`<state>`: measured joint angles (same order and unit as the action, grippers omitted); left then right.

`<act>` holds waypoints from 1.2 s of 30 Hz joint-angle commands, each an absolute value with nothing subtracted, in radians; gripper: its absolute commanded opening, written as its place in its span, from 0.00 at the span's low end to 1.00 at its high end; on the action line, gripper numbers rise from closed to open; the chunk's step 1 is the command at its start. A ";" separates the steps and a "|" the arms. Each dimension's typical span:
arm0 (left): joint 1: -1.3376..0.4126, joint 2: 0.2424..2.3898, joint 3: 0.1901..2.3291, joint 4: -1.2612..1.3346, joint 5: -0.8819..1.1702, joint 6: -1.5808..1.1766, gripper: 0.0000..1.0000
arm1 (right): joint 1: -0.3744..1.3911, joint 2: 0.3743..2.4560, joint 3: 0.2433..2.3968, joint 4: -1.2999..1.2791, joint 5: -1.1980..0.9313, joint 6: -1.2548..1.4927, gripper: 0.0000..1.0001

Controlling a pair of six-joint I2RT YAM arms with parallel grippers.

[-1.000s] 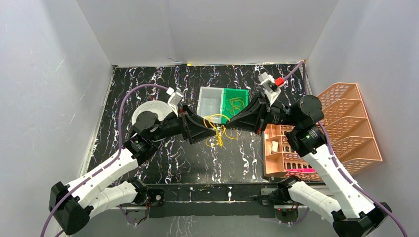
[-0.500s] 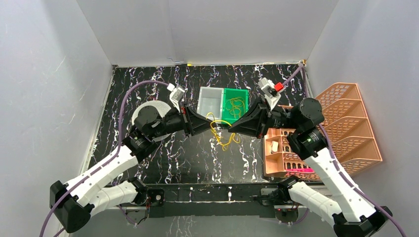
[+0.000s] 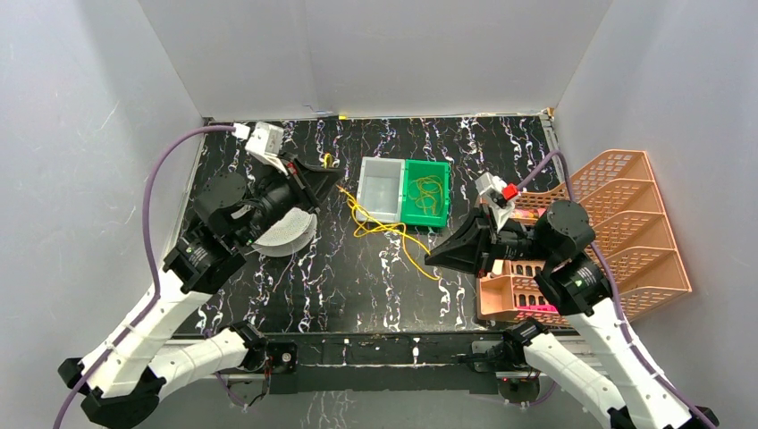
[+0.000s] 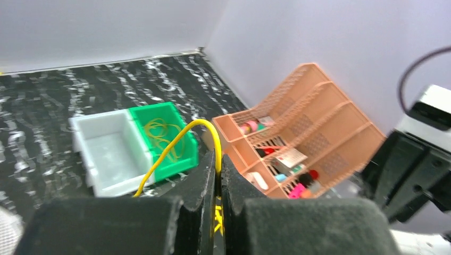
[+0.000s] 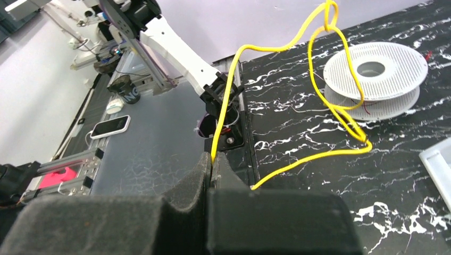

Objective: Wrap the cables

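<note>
The left gripper is fully closed, clamping a thin yellow flexible cable between its fingertips. The right gripper is likewise fully closed on this cable. The cable runs slack from one gripper to the other.

1. You see the right gripper with its jaws pressed together on a yellow cable.
2. The cable rises from the jaws, makes loops, and hangs in the air above the black marbled table.
3. Farther away on the table lies a white perforated spool.
</note>
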<state>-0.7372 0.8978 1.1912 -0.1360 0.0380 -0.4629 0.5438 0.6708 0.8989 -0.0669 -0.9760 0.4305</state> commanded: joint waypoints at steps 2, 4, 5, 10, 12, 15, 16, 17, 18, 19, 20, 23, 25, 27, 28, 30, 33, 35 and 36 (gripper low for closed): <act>-0.739 0.862 1.277 -0.254 -0.229 -0.342 0.00 | 0.546 0.617 0.878 -0.192 -0.853 0.367 0.00; -0.739 0.843 1.298 -0.261 -0.274 -0.311 0.00 | 0.546 0.597 0.862 -0.230 -0.775 0.367 0.00; -0.739 0.832 1.310 -0.265 -0.292 -0.296 0.00 | 0.546 0.588 0.852 -0.245 -0.735 0.369 0.00; -0.739 0.798 1.373 -0.299 -0.355 -0.234 0.00 | 0.546 0.559 0.787 -0.275 -0.527 0.421 0.00; -0.739 0.788 1.395 -0.315 -0.376 -0.215 0.00 | 0.546 0.556 0.764 -0.277 -0.461 0.445 0.00; -0.739 0.772 1.416 -0.333 -0.404 -0.185 0.00 | 0.546 0.548 0.740 -0.278 -0.376 0.479 0.00; -0.739 0.768 1.420 -0.337 -0.412 -0.178 0.00 | 0.546 0.542 0.729 -0.270 -0.352 0.490 0.00; -0.739 0.764 1.424 -0.342 -0.421 -0.173 0.00 | 0.546 0.536 0.718 -0.263 -0.320 0.507 0.00; -0.740 0.760 1.426 -0.346 -0.422 -0.170 0.00 | 0.546 0.528 0.707 -0.257 -0.286 0.519 0.00; -0.739 0.757 1.428 -0.347 -0.421 -0.168 0.00 | 0.546 0.519 0.694 -0.252 -0.248 0.534 0.00; -0.739 0.755 1.428 -0.348 -0.422 -0.166 0.00 | 0.546 0.511 0.679 -0.247 -0.203 0.552 0.00; -0.739 0.757 1.434 -0.357 -0.416 -0.163 0.00 | 0.546 0.496 0.634 -0.235 -0.120 0.598 0.24; -0.739 0.760 1.433 -0.360 -0.401 -0.166 0.00 | 0.546 0.500 0.611 -0.216 -0.121 0.615 0.45; -0.739 0.767 1.434 -0.363 -0.379 -0.169 0.00 | 0.546 0.516 0.600 -0.204 -0.134 0.622 0.59; -0.739 0.771 1.434 -0.366 -0.365 -0.170 0.00 | 0.546 0.525 0.597 -0.199 -0.143 0.623 0.63; -0.739 0.782 1.435 -0.371 -0.334 -0.170 0.00 | 0.546 0.542 0.600 -0.191 -0.164 0.621 0.68; -0.739 0.805 1.442 -0.383 -0.279 -0.168 0.00 | 0.546 0.558 0.605 -0.161 -0.194 0.618 0.73; -0.739 0.823 1.451 -0.395 -0.249 -0.167 0.00 | 0.546 0.573 0.614 -0.146 -0.218 0.611 0.75; -0.739 0.831 1.456 -0.404 -0.237 -0.166 0.00 | 0.546 0.583 0.620 -0.136 -0.233 0.607 0.76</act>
<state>-0.7422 0.7902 1.4197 -0.3969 -0.3149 -0.1822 0.5472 0.5705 0.5869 -0.2314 -0.1894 0.6098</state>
